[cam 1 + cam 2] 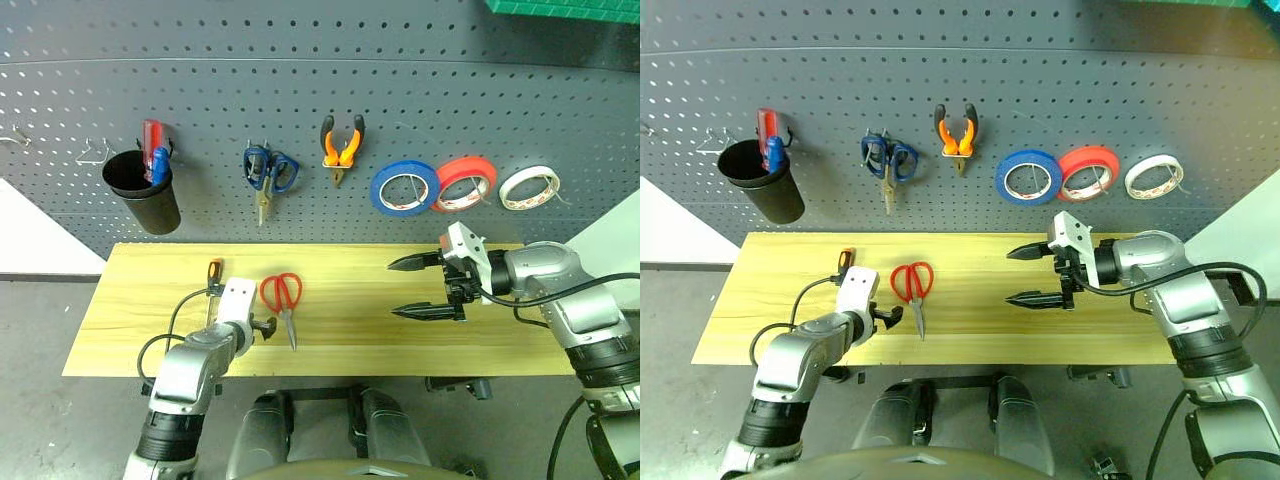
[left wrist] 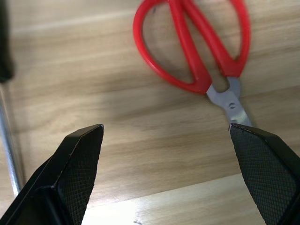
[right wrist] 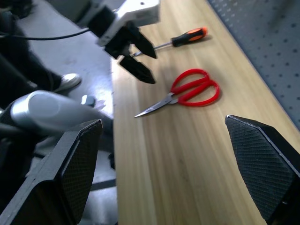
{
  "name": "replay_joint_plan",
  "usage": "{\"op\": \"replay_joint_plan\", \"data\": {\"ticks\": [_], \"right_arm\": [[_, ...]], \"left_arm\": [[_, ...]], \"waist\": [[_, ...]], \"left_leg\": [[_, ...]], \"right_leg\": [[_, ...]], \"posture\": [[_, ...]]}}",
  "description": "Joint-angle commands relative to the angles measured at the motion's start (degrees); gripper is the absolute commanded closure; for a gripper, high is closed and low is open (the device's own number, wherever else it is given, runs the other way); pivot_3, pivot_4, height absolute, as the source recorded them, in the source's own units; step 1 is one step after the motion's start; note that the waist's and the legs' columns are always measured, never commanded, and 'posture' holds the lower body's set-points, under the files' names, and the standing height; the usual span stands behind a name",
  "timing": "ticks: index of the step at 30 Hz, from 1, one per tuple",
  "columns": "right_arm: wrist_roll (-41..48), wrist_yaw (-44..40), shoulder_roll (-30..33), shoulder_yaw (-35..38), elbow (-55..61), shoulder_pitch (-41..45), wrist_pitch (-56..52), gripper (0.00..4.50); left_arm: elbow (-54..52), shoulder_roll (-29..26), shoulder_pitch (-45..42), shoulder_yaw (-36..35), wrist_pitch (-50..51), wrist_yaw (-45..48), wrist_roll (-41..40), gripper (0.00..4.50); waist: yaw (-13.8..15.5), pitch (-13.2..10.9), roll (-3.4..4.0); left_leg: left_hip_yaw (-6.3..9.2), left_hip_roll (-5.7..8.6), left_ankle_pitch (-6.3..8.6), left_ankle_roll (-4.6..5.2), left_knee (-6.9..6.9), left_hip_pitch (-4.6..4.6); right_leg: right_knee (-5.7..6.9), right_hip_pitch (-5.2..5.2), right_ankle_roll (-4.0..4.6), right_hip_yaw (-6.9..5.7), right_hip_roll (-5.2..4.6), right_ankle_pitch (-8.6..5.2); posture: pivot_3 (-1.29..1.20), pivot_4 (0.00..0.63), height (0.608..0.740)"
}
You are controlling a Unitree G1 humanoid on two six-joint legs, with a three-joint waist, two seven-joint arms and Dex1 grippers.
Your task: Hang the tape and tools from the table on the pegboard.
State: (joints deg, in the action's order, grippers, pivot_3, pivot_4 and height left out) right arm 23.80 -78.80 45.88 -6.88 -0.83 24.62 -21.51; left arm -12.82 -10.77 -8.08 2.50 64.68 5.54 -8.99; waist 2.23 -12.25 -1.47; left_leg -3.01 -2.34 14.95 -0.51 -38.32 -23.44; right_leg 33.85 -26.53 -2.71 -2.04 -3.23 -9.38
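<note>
table: long light yellow wooden tabletop (image 1: 400,345) with plank grain, standing against the wall panel
pegboard: large dark grey perforated panel (image 1: 420,110) with metal wire hooks; two bare hooks (image 1: 92,153) at its far left
blue tape: blue roll with pale core (image 1: 404,188), already hung on the pegboard, first of three rolls
other rolls: red-orange roll (image 1: 465,183) touching/overlapping the blue one, white roll (image 1: 529,187) just beside it
pliers: small pliers with orange-and-black handles (image 1: 341,146), hung on the board, handles up
blue scissors: blue-handled scissors (image 1: 268,174) hung left of the pliers, blades down
cup: black plastic cup (image 1: 143,190) on the board holding red- and blue-handled tools (image 1: 153,150)
red scissors: red-handled scissors (image 1: 283,301) flat on the table, loops toward the board, blades toward the near edge
screwdriver: slim screwdriver with orange-and-black handle (image 3: 180,40) flat on the table, left of the scissors, partly behind the left wrist
left gripper: black two-finger pincer (image 2: 178,173) spread wide, empty, angled down at the table just beside the scissor pivot; fingers (image 2: 77,164) apart from the wood as far as can be told
right gripper: black two-finger pincer (image 1: 420,288) spread wide, empty, above the right part of the table, pointing toward the left arm
writing: no legible brand or label on any item
</note>
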Motion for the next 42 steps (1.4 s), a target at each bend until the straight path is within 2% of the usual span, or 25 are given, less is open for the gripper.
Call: {"op": "replay_joint_plan", "data": {"ticks": [1, 8, 11, 17, 21, 24, 35, 36, 42], "right_arm": [[-0.43, -2.59, 0.47, 0.41, -2.25, 1.96, 2.06, 0.06], [-4.03, -2.64, -1.39, -0.25, -6.89, 4.20, 7.18, 0.06], [-4.64, -3.11, -1.51, -0.07, -7.89, 4.05, 8.91, 0.06], [-8.06, -2.69, -2.30, -0.87, -9.86, 4.81, 15.96, 0.06], [-8.62, -2.69, -2.32, -0.72, -10.53, 4.90, 17.45, 0.06], [-8.51, -2.42, -2.27, -0.27, -10.08, 4.70, 17.51, 0.00], [-7.66, -2.68, -1.94, 0.44, -9.53, 4.51, 17.03, 0.00], [-7.55, -2.53, -2.15, 0.49, -9.65, 4.62, 16.91, 0.00], [-7.43, -1.61, -3.28, 0.31, -9.67, 4.62, 16.82, 0.00]], "left_arm": [[3.63, 1.67, -2.51, -0.96, 0.12, -1.04, 0.47, 0.00], [7.79, 5.57, -4.67, 1.19, -0.90, -1.46, 0.76, 0.00], [9.10, 8.65, -4.82, -0.90, 0.76, -3.11, 0.27, 0.00], [12.51, 10.47, -5.23, -1.43, -1.42, -4.82, 1.52, 0.00], [16.48, 13.27, -7.20, -5.19, -2.37, -7.60, 1.17, 0.00], [18.17, 14.90, -8.12, -8.52, -2.22, -9.60, 0.67, 0.61], [16.86, 14.13, -7.59, -10.36, 0.64, -10.29, 1.18, 4.28], [16.50, 13.52, -7.36, -10.02, 1.25, -9.89, 1.29, 4.46], [15.39, 12.07, -7.53, -9.52, 2.90, -9.13, 1.29, 4.46]], "waist": [[-0.01, 0.00, 0.00], [-0.10, 0.00, 0.00], [-0.09, 0.00, 0.00], [-0.17, 0.01, 0.00], [-0.16, 0.03, 0.01], [-0.19, 0.04, 0.02], [-0.55, 0.05, 0.02], [-0.74, 0.05, 0.02], [-2.19, 0.05, 0.01]], "left_leg": [[0.00, 0.01, 0.00, 0.00, 0.00, 0.02], [-0.06, 0.05, 0.00, 0.00, 0.01, 0.01], [-0.06, 0.05, -0.01, 0.01, 0.01, 0.01], [0.04, 0.15, -0.01, 0.01, -0.01, 0.08], [0.11, 0.25, -0.01, 0.01, -0.02, 0.13], [0.20, 0.31, -0.01, 0.01, -0.02, 0.17], [0.23, 0.36, -0.02, 0.01, -0.04, 0.21], [0.23, 0.36, -0.02, 0.01, -0.04, 0.21], [0.26, 0.37, -0.02, 0.01, -0.04, 0.33]], "right_leg": [[0.00, 0.01, 0.00, 0.01, -0.01, 0.00], [-0.01, 0.01, 0.00, 0.02, -0.01, 0.01], [0.01, 0.02, 0.00, 0.02, -0.01, 0.01], [0.03, 0.08, 0.00, 0.02, -0.01, 0.01], [0.10, 0.12, -0.01, 0.05, -0.03, 0.01], [0.12, 0.17, -0.01, 0.05, -0.04, 0.01], [0.15, 0.20, -0.01, 0.08, -0.06, 0.01], [0.15, 0.20, -0.01, 0.08, -0.06, 0.01], [0.22, 0.27, -0.01, 0.12, -0.05, 0.01]], "posture": [[0.04, 0.186, 0.740], [0.02, 0.185, 0.740], [0.01, 0.178, 0.740], [0.01, 0.179, 0.740], [0.00, 0.178, 0.740], [0.00, 0.179, 0.740], [-0.02, 0.181, 0.740], [-0.01, 0.184, 0.740], [-0.02, 0.186, 0.740]]}}
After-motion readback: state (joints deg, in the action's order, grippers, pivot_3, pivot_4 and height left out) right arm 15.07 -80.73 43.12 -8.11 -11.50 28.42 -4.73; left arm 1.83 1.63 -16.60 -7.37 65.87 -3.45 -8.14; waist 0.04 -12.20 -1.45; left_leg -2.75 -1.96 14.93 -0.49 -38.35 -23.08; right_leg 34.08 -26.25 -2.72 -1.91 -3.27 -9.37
